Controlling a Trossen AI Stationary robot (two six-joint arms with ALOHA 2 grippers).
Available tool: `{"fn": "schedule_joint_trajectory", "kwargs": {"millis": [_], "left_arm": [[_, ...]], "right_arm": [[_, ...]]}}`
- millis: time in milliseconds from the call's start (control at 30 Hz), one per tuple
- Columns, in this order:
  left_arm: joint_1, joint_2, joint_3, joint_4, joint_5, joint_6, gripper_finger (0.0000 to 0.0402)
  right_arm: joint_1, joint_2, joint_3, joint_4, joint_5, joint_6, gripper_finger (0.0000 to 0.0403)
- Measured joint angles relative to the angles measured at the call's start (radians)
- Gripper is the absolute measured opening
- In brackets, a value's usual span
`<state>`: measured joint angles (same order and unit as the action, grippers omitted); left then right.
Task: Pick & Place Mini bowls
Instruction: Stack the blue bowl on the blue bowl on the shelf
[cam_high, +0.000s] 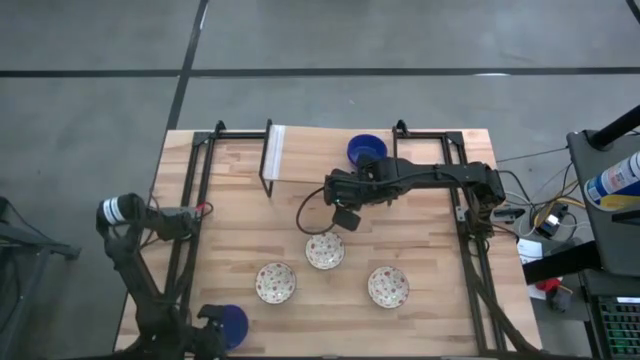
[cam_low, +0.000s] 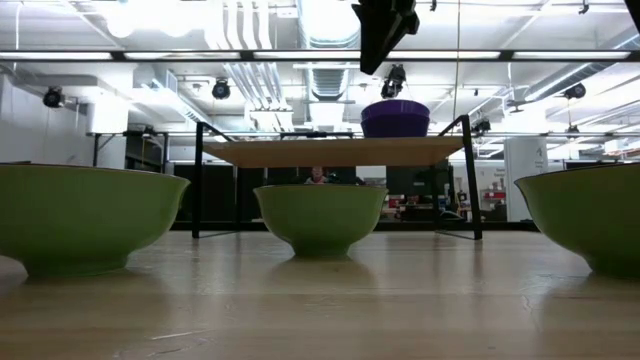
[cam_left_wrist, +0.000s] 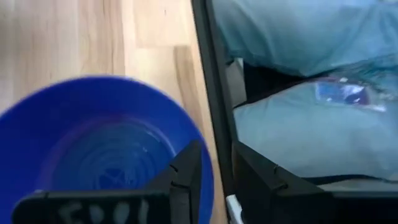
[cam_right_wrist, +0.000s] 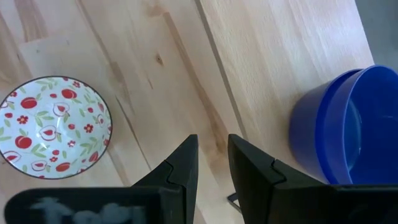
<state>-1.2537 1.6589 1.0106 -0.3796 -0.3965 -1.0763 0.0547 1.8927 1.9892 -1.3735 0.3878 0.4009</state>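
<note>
A cobalt blue bowl (cam_high: 232, 322) sits at my left gripper (cam_high: 213, 333) near the table's near left corner and fills the left wrist view (cam_left_wrist: 99, 143). Two more blue bowls, nested (cam_high: 367, 150) (cam_right_wrist: 348, 124), stand by the far edge. Three cream bowls with red patterns inside (cam_high: 325, 250) (cam_high: 275, 283) (cam_high: 388, 287) stand on their bases in the near half; in the low view their outsides look green (cam_low: 320, 215). My right gripper (cam_high: 345, 215) (cam_right_wrist: 212, 149) hovers between the nested blue bowls and the middle cream bowl (cam_right_wrist: 53, 127), fingers slightly apart, touching nothing. My left gripper is at the blue bowl's rim (cam_left_wrist: 208, 171), not yet gripping it. One finger (cam_left_wrist: 186, 174) is inside the bowl and the other (cam_left_wrist: 261, 180) is outside it. The bowl rests on the table.
A black metal frame (cam_high: 195, 200) runs along the table's left, far and right sides. A raised wooden shelf on black legs stands near the far edge. Bare wood (cam_high: 400, 225) lies between the cream bowls and the blue ones. Equipment stands beyond the right edge (cam_high: 610, 190).
</note>
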Motion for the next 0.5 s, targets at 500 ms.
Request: {"fn": "schedule_joint_trajectory", "kwargs": {"millis": [500], "left_arm": [[0.002,0.038,0.002,-0.072,0.003,-0.037,0.0077]], "right_arm": [[0.000,0.000,-0.001,0.001,-0.003,0.000,0.0086]]}}
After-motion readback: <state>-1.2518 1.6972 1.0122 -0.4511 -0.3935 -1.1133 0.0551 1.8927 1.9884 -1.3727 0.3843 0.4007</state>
